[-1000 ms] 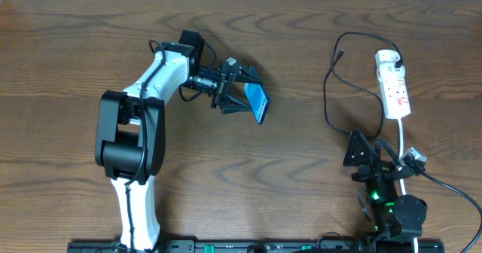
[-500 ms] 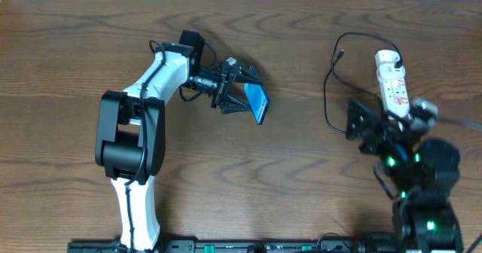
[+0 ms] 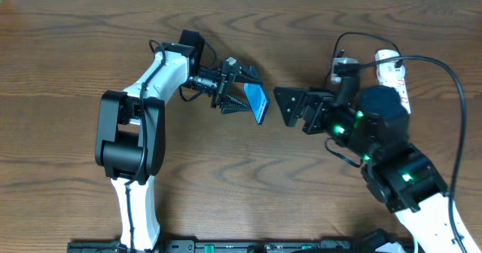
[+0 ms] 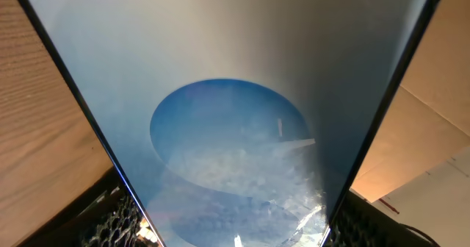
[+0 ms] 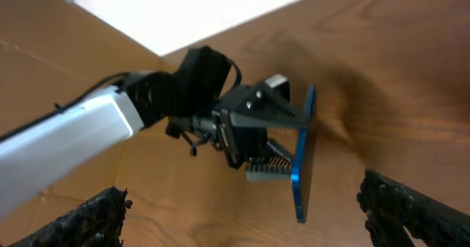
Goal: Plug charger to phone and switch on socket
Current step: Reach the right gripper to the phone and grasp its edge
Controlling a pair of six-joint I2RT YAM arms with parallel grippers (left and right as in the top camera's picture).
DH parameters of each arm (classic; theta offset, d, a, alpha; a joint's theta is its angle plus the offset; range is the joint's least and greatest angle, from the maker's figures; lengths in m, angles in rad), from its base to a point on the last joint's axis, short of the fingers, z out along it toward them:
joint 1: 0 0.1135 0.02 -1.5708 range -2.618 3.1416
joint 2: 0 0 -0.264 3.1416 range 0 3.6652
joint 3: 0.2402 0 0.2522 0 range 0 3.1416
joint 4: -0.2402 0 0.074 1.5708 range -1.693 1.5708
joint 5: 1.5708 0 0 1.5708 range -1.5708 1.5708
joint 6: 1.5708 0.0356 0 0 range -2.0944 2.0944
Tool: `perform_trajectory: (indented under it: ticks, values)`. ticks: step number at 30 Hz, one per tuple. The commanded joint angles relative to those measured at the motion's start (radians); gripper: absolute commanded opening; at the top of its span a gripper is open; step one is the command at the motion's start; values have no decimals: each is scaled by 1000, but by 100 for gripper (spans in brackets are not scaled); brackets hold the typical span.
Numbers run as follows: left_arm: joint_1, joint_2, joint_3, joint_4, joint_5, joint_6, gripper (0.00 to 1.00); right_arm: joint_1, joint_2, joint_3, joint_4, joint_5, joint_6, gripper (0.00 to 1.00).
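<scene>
White socket (image 3: 395,77) x1, blue phone (image 3: 258,102) x1

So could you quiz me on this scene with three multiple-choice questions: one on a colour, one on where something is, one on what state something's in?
1. What colour is the power strip?
A) black B) white C) green

2. Where is the phone?
A) lying on the power strip B) clamped on edge in the left gripper C) tucked under the power strip

3. How is the right gripper?
A) open, nothing in it B) shut on the phone C) shut on the power strip

Answers:
1 B, its body shows white beside the right arm.
2 B, the left fingers grip it and it is seen edge-on from the right wrist.
3 A, its fingers stand wide apart with nothing gripped between them.
</scene>
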Motion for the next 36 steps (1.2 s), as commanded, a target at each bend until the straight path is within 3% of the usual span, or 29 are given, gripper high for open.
perform_trajectory:
  ticks: [1, 5, 8, 11, 20, 23, 29, 36]
  values:
    - [-1, -41, -3, 0, 35, 25, 66, 26, 58, 14, 42, 13, -24, 99]
    - [-1, -41, -3, 0, 35, 25, 66, 84, 135, 15, 64, 116, -72, 99]
    - [-1, -41, -3, 0, 35, 25, 66, 200, 186, 15, 63, 394, -23, 97]
    - [-1, -41, -3, 0, 35, 25, 66, 255, 212, 15, 60, 551, -19, 96]
    - [0, -41, -3, 0, 35, 25, 66, 276, 352, 15, 65, 532, 49, 93]
    - [0, -41, -3, 0, 35, 25, 66, 276, 377, 15, 63, 483, 71, 83]
    - [0, -41, -3, -1, 35, 24, 66, 290, 405, 15, 67, 481, 71, 74]
    - [0, -41, -3, -5, 36, -6, 67, 290, 491, 15, 98, 491, 70, 73]
